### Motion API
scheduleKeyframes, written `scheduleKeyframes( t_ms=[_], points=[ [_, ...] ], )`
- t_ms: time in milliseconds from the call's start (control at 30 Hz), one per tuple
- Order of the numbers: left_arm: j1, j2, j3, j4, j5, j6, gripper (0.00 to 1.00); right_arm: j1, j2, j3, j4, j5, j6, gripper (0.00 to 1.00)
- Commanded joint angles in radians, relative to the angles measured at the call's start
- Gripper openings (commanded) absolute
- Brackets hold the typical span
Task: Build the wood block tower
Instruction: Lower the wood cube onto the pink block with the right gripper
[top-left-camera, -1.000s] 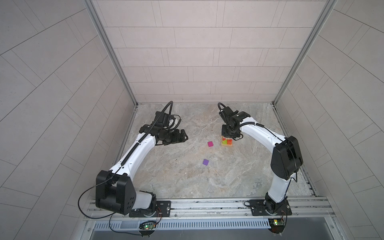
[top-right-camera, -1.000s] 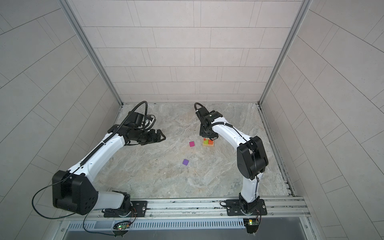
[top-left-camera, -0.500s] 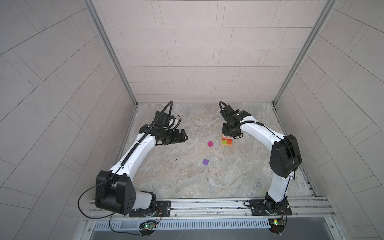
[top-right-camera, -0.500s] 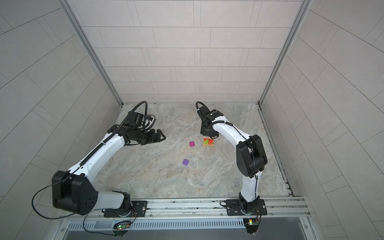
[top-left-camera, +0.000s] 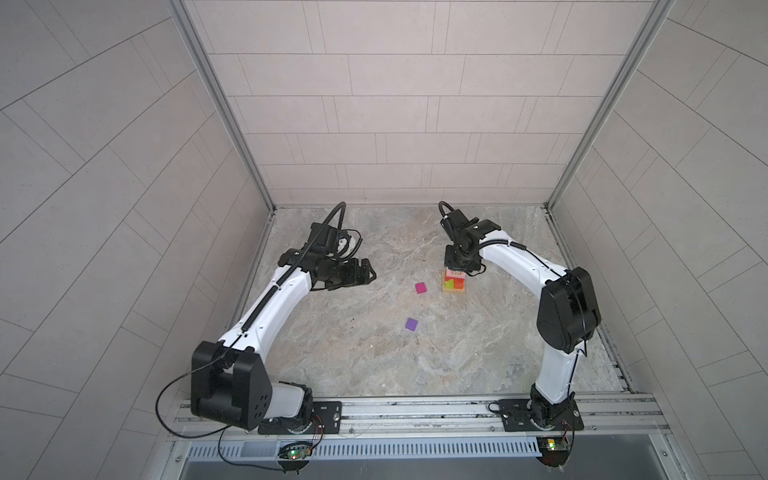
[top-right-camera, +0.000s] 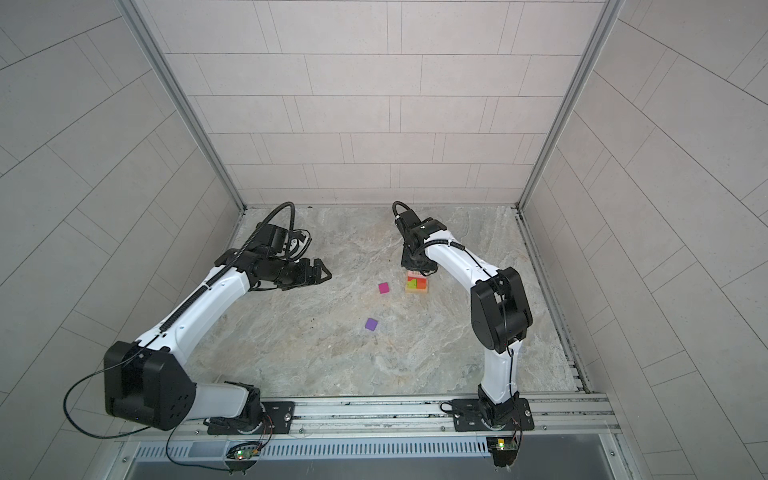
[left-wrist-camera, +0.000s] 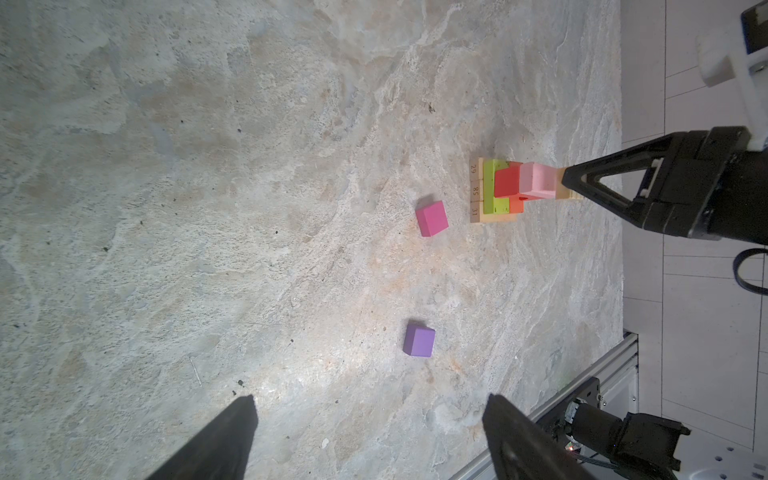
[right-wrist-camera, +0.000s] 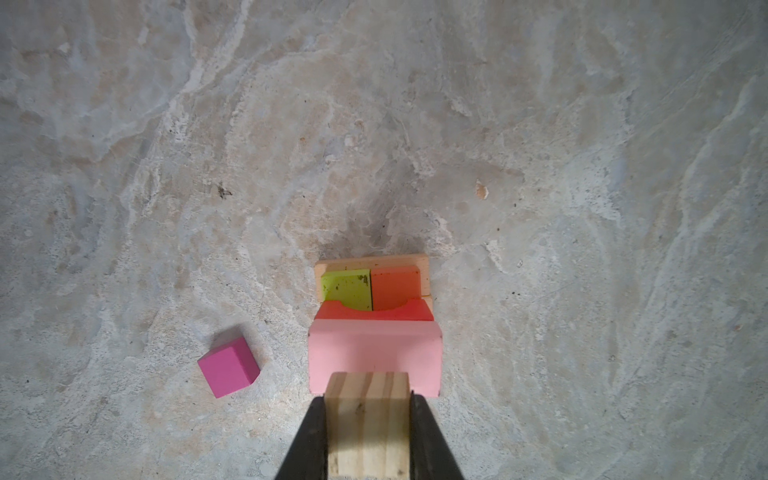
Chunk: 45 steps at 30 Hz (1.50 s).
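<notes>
The wood block tower (top-left-camera: 454, 284) (top-right-camera: 416, 284) stands right of centre on the stone floor. In the right wrist view it has a tan base (right-wrist-camera: 370, 262), a lime green block (right-wrist-camera: 347, 289) beside an orange block (right-wrist-camera: 395, 286), a red arch (right-wrist-camera: 374, 314) and a pink block (right-wrist-camera: 374, 357) on top. My right gripper (right-wrist-camera: 368, 397) (top-left-camera: 457, 268) hangs over the tower, shut on a plain tan block (right-wrist-camera: 368, 419) just above the pink block. A magenta cube (top-left-camera: 420, 288) (left-wrist-camera: 432, 218) and a purple cube (top-left-camera: 411, 324) (left-wrist-camera: 419, 340) lie loose on the floor. My left gripper (top-left-camera: 370, 272) (left-wrist-camera: 370, 399) is open and empty, well left of them.
Tiled walls close in the floor on three sides. A metal rail (top-left-camera: 415, 411) with both arm bases runs along the front. The right arm's elbow (top-left-camera: 567, 309) stands tall to the right of the tower.
The right arm has stayed in about the same place with the tan block held over the tower. The left arm has stayed where it was.
</notes>
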Motion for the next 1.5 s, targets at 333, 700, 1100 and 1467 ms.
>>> scheduleKeyframes(
  t_ms=[333, 700, 1100, 1467],
  points=[
    [0.004, -0.023, -0.012, -0.008, -0.002, 0.008, 0.92, -0.007, 0.041, 0.018, -0.008, 0.007, 0.001, 0.21],
    [0.005, -0.024, -0.011, -0.008, -0.004, 0.008, 0.92, -0.011, 0.039, 0.024, -0.007, 0.000, 0.003, 0.21],
    [0.005, -0.022, -0.011, -0.008, -0.001, 0.010, 0.92, -0.022, 0.032, 0.032, -0.004, -0.018, 0.011, 0.21],
    [0.005, -0.018, -0.012, -0.009, 0.000, 0.010, 0.92, -0.025, 0.040, 0.033, 0.003, -0.025, 0.014, 0.21]
  ],
)
